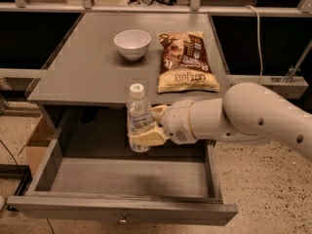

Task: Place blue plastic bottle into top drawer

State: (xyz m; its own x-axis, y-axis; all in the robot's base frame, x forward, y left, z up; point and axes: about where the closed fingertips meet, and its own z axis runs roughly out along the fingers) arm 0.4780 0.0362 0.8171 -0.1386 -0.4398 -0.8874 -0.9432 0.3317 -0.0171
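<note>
Claw [146,126] is clamping blue plastic bottle [137,108] mid-body above open top drawer [131,178] | probably handling light, slick, crushable

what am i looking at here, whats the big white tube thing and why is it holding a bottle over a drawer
The white tube is a robot arm, reaching in from the right. There is only one picture, taken by a single camera that looks down at the front of a grey table. Where the camera is mounted cannot be told.

At the arm's end is the gripper, a two-finger clamp with cream-coloured fingers. It is shut on the blue plastic bottle, a clear water bottle with a white cap, and holds it upright just in front of the table's edge.

Below the bottle is the top drawer, pulled open, with nothing visible inside. The bottle appears to hang above it, not yet set down.

On the table top are a white bowl and, to its right, a brown snack bag lying flat.
</note>
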